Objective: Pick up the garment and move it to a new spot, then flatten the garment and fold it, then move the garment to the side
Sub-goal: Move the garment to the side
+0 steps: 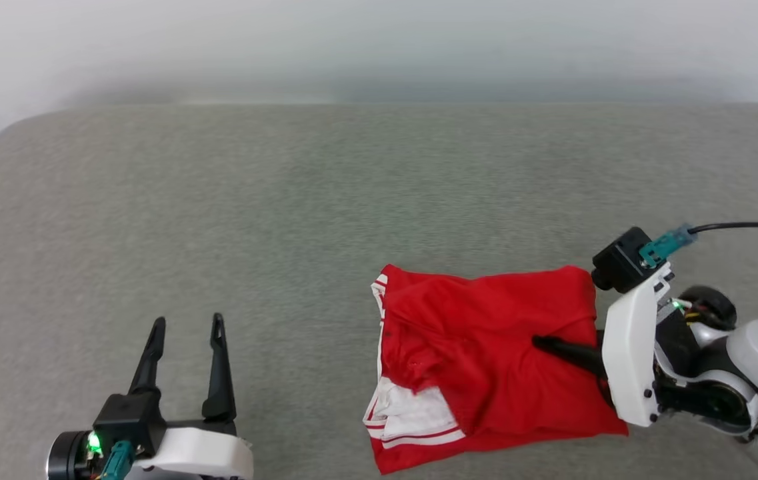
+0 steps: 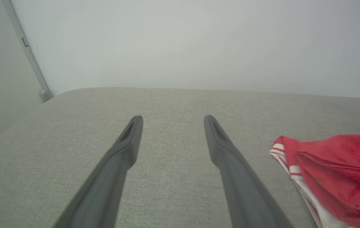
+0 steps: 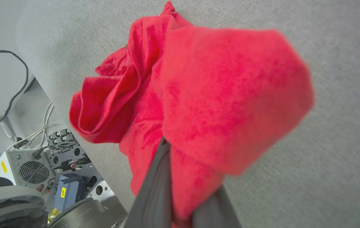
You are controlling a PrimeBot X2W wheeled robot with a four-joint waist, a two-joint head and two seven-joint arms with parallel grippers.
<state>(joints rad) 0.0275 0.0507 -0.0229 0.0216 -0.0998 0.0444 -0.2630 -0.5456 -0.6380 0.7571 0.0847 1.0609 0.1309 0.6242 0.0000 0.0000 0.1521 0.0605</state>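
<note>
over the grey woven upholstered surface (image 1: 285,200), right of centre and toward the near edge, the red jersey-style garment (image 1: 485,333) with white sleeve and red-and-white edging is held up by the right gripper in a rough rectangular bundle, partly doubled over itself. no lettering can be made out.

right gripper (image 1: 544,344): pressed together, with a fold of red cloth pinched near the garment's right side. in the right wrist view cloth is seen bunched over and around the fingers (image 3: 154,190).

left gripper (image 1: 189,321): spread wide, nothing held, parked well apart from the garment over bare upholstery.

handling, as judged:
- light, thin knit, fully limp; no stiffness to rely on.
- draping and swinging from any single pinch is to be expected.
- several layers may be taken together, or only the top one.
- not fragile. slip risk is low on a firm pinch, though a shallow bite on one ply could pull out.
- some drag against the woven surface is likely if it is moved low.

where to hold:
- for the move, the present mid-body pinch looks adequate.
- for flattening, hems, shoulder seams or the striped trim (image 1: 412,437) are better taken, one per gripper, so the cloth can be tensioned between two points.
</note>
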